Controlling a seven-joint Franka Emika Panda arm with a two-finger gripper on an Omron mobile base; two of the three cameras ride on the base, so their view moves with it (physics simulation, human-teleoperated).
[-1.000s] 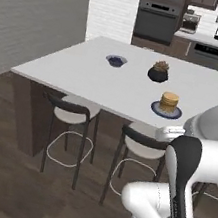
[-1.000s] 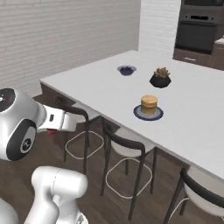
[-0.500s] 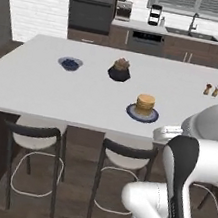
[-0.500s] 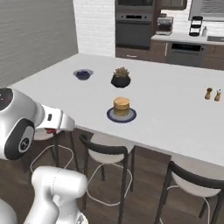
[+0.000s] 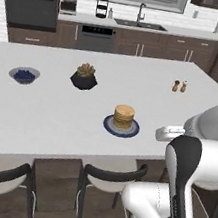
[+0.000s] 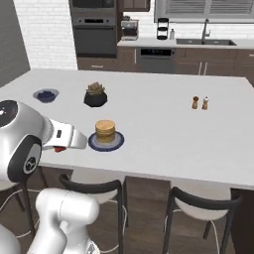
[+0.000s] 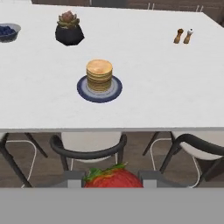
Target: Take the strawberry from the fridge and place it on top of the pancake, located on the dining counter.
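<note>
The strawberry [image 7: 113, 178] is a small red berry with green leaves, and my gripper [image 7: 113, 180] is shut on it, low at the near edge of the hand view. From the right base view, the strawberry [image 6: 59, 148] is a red spot under the hand, just off the near edge of the dining counter [image 6: 163, 139]. The pancake [image 7: 99, 72] is a golden stack on a dark blue plate [image 7: 87, 94], ahead of the gripper on the white dining counter [image 7: 166, 87]. The pancake [image 5: 124, 116] and the pancake [image 6: 105, 130] stand close to the near edge. The fridge is out of view.
A bowl of blueberries [image 5: 24, 74] and a potted plant [image 5: 84, 78] stand further back on the left, with salt and pepper shakers [image 5: 179, 86] on the right. Dark chairs [image 7: 87, 148] are tucked under the near edge. An oven [image 6: 95, 34] and a sink counter line the back wall.
The whole picture has shifted: the base has swung round and now faces the dining counter squarely, with the pancake closer. The gripper keeps its hold on the strawberry.
</note>
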